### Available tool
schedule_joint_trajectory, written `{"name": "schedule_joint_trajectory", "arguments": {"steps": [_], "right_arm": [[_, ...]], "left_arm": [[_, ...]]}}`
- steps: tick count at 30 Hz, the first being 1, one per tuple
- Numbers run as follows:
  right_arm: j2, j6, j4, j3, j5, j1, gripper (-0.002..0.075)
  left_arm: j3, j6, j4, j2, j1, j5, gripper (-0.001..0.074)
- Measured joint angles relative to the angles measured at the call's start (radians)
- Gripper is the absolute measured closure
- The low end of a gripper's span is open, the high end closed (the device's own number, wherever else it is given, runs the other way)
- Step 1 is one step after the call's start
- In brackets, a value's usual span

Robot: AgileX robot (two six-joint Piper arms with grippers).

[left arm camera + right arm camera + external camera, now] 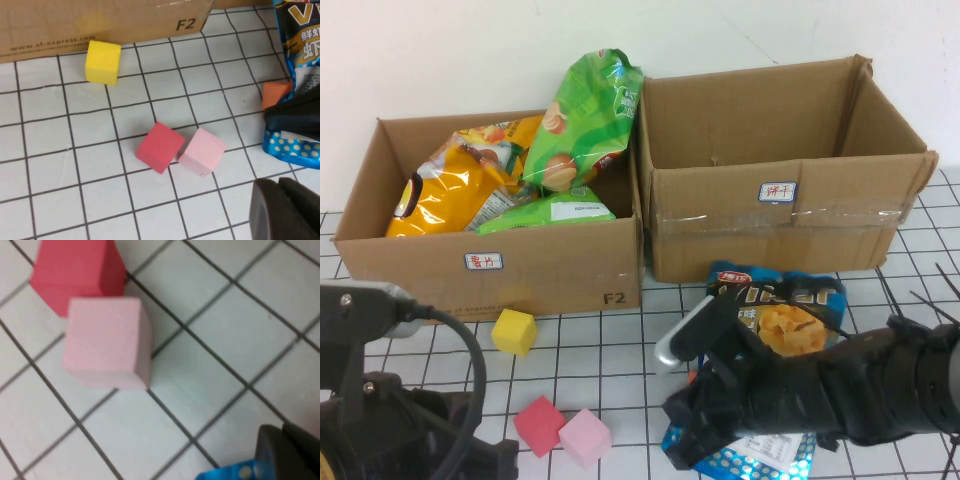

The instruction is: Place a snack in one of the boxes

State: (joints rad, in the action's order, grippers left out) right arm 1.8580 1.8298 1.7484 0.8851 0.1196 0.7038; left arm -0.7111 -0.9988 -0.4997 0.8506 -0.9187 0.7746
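A blue snack bag [785, 320] lies on the gridded table in front of the empty right cardboard box [770, 240]. It also shows in the left wrist view [300, 45] and its dotted edge in the right wrist view [225, 474]. My right gripper [705, 435] is low over the bag's near left corner and appears shut on that edge [285, 455]. The left cardboard box [490, 270] holds orange and green snack bags. My left gripper [282, 210] is shut and empty at the near left of the table [485, 455].
A yellow cube [514, 331] sits in front of the left box. A red cube [538, 424] and a pink cube [585, 437] touch each other between the arms. An orange cube [276, 94] lies against the blue bag's left edge.
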Motion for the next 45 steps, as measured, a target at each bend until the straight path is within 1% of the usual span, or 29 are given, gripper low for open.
{"name": "schedule_joint_trajectory", "arguments": {"steps": [7,13,16,19,22,25,27,29,31,33,36,38,39,41,45], "right_arm": [[-0.033,0.018,-0.006,0.051,0.046,0.000,0.0727],[-0.194,0.018,-0.006,0.053,0.022,0.000,0.0727],[-0.275,0.011,-0.006,0.040,-0.033,0.000,0.0727],[-0.351,0.007,-0.006,-0.021,-0.152,0.000,0.0727],[-0.413,0.012,-0.006,-0.128,-0.243,0.000,0.0727],[-0.471,0.064,-0.006,-0.233,-0.232,0.000,0.0726],[-0.500,0.117,-0.005,-0.287,-0.177,0.000,0.0706],[-0.512,0.170,-0.005,-0.320,-0.100,0.000,0.0659],[-0.512,0.208,-0.005,-0.332,-0.033,0.000,0.0575],[-0.512,0.235,-0.005,-0.334,-0.015,0.000,0.0445],[-0.501,0.324,-0.005,-0.334,-0.040,0.000,0.0226],[-0.482,0.394,-0.005,-0.334,-0.054,0.000,0.0129],[-0.467,0.430,-0.005,-0.334,-0.058,0.000,0.0097],[-0.431,0.474,-0.005,-0.334,-0.058,0.000,0.0065],[-0.347,0.548,-0.005,-0.334,-0.077,0.000,0.0043]], "left_arm": [[0.000,0.001,0.000,0.000,0.000,-0.019,0.0736],[0.000,0.001,0.000,0.000,0.000,-0.019,0.0736],[0.000,0.004,0.000,0.000,0.000,-0.019,0.0736],[0.000,0.009,0.000,0.000,0.000,-0.019,0.0736],[0.000,0.009,0.000,0.000,0.000,-0.019,0.0736],[0.000,0.009,0.000,0.000,0.000,-0.021,0.0736],[0.000,0.009,0.000,0.000,0.000,-0.024,0.0736],[0.000,0.009,0.000,0.000,0.000,-0.035,0.0736],[0.000,0.009,0.000,0.000,0.000,-0.048,0.0736],[0.000,0.009,0.000,0.000,0.000,-0.058,0.0736],[0.000,0.009,0.000,0.000,0.000,-0.060,0.0736],[0.000,0.011,0.000,0.000,0.000,-0.062,0.0736],[0.000,0.013,0.000,0.000,0.000,-0.064,0.0736],[0.000,0.017,0.000,0.000,0.000,-0.064,0.0736],[0.000,0.020,0.000,0.000,0.000,-0.064,0.0736]]}}
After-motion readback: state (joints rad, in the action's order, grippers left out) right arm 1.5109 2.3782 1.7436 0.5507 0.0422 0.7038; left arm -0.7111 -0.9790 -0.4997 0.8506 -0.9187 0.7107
